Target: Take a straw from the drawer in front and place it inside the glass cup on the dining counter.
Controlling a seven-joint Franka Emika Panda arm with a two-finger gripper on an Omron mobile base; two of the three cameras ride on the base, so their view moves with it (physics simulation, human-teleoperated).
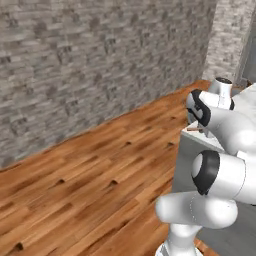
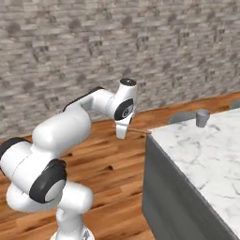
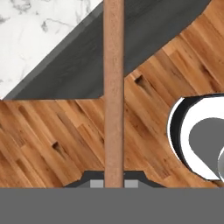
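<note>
The robot's fingers (image 3: pixel 113 183) are pinching the straw (image 3: pixel 113 87). In the hand view the straw is a thin reddish-brown stick that runs straight up from between the 2 dark tips. It crosses over the brown wood floor (image 3: pixel 52 135), then over the grey side of the worktop (image 3: pixel 39 26), and goes off the top of the picture.

In the right base view the straw (image 2: pixel 139 131) sticks out sideways from the hand (image 2: pixel 121 129). Its far end just reaches the near corner of the worktop (image 2: pixel 197 154). The worktop is white marble with grey veins, and its base is grey. The hand hangs over the floor (image 2: pixel 117 164), just beside that corner.

The glass cup (image 2: pixel 202 118) stands upright on the worktop, at the far edge of the worktop. It is small, grey and see-through. It is well apart from the straw, farther along the worktop from the corner.

In the left base view a short bit of the straw (image 1: pixel 194 129) shows at the edge of the worktop (image 1: pixel 200 140), next to the white arm.

A grey stone wall (image 2: pixel 140 47) stands behind the worktop.
</note>
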